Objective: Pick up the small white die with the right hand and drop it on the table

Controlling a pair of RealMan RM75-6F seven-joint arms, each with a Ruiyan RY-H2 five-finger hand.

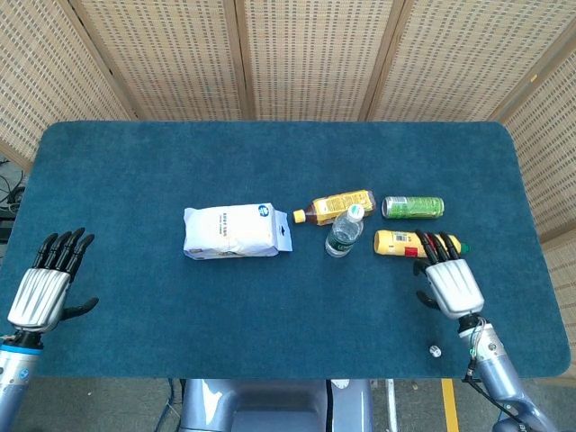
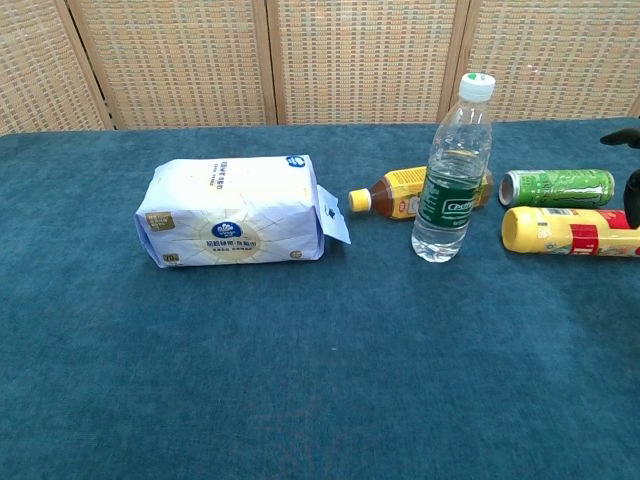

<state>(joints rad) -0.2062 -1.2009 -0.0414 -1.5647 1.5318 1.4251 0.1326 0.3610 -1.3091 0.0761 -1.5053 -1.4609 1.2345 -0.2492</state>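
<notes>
Your desk (image 1: 135, 162) wears matt blue napped cloth, the water bottle (image 2: 453, 170) is clear glossy plastic, the green can (image 2: 557, 187) shiny metal, the white pack (image 2: 232, 210) smooth, faintly glossy wrap.

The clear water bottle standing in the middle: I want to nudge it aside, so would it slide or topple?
The water bottle is tall on a narrow base, so a push near the cap would probably tip it. It looks more than half full, so likely fairly heavy. Once down, its round body could roll toward the yellow bottle lying behind it.
</notes>
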